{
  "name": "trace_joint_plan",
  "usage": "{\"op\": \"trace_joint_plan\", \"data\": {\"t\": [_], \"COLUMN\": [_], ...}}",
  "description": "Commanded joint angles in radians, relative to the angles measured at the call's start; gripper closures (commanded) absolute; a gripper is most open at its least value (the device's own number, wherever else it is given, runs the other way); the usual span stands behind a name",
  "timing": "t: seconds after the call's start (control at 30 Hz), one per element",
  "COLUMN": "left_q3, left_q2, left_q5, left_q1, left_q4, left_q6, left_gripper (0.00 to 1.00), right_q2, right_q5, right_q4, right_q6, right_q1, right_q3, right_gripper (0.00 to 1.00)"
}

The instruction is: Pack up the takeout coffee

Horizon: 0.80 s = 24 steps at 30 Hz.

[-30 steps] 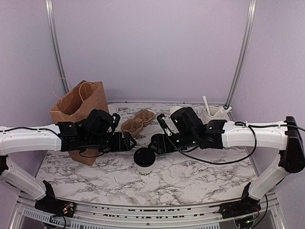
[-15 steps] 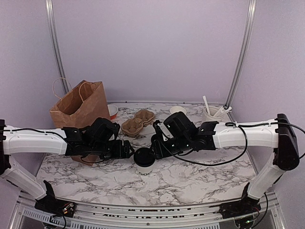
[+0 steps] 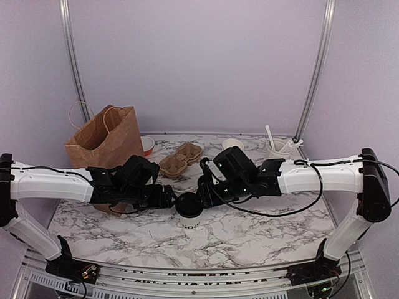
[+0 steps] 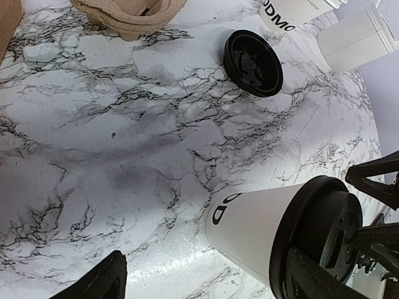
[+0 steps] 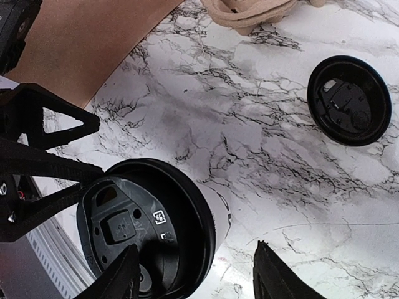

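**Top view.** The coffee (image 3: 188, 208) stands upright at mid-table. The left gripper (image 3: 167, 198) and right gripper (image 3: 202, 194) crowd it from either side at lid height. The bag (image 3: 106, 140) stands open, well off to the left and behind. With both grippers this close, I judge a sideways nudge near the top could tip the coffee, or the two sets of fingers could clash. Its lettering is too small to read here.

**Left wrist.** The left gripper (image 4: 206, 283) has its jaws spread wide and holds nothing. The coffee (image 4: 262, 230) sits far over toward one finger, not centred between them. Closing from here would likely shove it across the table before the grip catches. The printing on its side shows a bold "D" after part of a rounded letter. A second cup (image 4: 290, 9) at the top edge reads "ODMO", cut off by the frame. A loose lid (image 4: 253, 62) lies on the marble near it.

**Right wrist.** The right gripper (image 5: 199, 280) is partly open and holds nothing. One finger overlaps the rim of the coffee's lid (image 5: 146, 227), and the other stands clear of the paper wall. A squeeze that lands on the lid could pop it off and spill. The small moulded marks on the lid cannot be read.
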Motion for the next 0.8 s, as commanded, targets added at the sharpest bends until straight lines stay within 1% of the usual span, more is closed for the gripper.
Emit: {"op": "trace_joint_plan", "data": {"t": [0.0,0.27,0.47,0.77], "left_q3": [-0.028,-0.078,-0.078,0.094], "left_q2": [0.031,0.061,0.072,0.053], "left_q5": [0.013,0.021,0.018,-0.016], "left_q1": [0.005,0.005,0.005,0.004], "left_q4": [0.012,-0.008,-0.028,-0.129], "left_q6": [-0.004,-0.016,-0.011,0.082], "left_gripper": [0.12,0.12,0.13,0.12], "right_q2": [0.010,-0.003,-0.019,-0.037], "right_q5": [0.002,-0.002,-0.003,0.001], "right_q4": [-0.002,0.014,0.023,0.008], "right_q6": [-0.005,0.014,0.025,0.012], "right_q1": [0.010,0.009,0.009,0.009], "right_q3": [-0.010,-0.060,-0.083,-0.008], "right_gripper": [0.40,0.41,0.41,0.41]}}
